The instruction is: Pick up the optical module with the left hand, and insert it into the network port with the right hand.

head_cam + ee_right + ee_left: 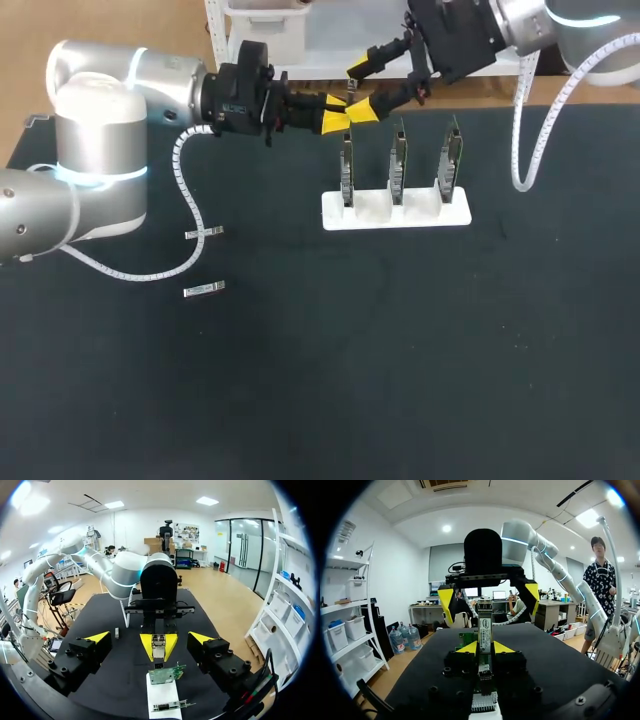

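White stand on black table

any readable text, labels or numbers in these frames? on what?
Only one word is legible in any view.
White label on the optical module, held in the left gripper: a small round mark that reads "intel", and fine print, too small to read.
Faces of the circuit cards in the white holder: no readable print.
The two loose modules on the table: too small to tell.

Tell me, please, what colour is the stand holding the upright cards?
White; the stand shows best in the head view.
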`<state>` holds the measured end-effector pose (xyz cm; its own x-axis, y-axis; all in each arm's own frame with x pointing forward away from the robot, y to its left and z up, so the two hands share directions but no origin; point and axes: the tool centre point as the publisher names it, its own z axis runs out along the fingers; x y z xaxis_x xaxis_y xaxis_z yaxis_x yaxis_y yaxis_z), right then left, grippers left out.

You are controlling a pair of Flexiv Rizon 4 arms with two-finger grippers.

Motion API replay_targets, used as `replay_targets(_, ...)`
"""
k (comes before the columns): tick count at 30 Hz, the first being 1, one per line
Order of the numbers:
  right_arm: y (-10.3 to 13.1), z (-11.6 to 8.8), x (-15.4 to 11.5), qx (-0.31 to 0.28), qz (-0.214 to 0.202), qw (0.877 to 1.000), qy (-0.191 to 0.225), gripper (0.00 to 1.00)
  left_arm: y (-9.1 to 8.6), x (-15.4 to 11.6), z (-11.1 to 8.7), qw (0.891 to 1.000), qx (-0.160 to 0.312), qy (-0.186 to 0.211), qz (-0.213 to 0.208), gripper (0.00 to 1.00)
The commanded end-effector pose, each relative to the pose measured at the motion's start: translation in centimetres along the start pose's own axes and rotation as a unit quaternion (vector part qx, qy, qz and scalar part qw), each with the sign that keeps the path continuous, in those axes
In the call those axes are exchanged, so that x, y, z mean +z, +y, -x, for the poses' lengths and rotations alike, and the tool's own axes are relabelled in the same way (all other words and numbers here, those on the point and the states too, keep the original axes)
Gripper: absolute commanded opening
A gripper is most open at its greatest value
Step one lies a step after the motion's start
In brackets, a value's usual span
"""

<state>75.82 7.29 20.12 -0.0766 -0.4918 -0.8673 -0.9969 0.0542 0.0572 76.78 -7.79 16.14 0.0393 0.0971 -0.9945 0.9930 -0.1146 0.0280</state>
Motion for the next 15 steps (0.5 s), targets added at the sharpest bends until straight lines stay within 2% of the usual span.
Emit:
replay_targets(1, -0.3, 0.2, 0.4, 0.0, 0.0, 1.0, 0.003, 1.0, 0.0, 0.0, 0.0, 1.0, 0.0, 0.0, 0.001, 0.0)
replay_targets(15, -1.4, 0.6, 0.3, -0.008, 0.001, 1.0, 0.007, 1.0, 0.0, 0.0, 0.0, 1.0, 0.0, 0.0, 0.001, 0.0)
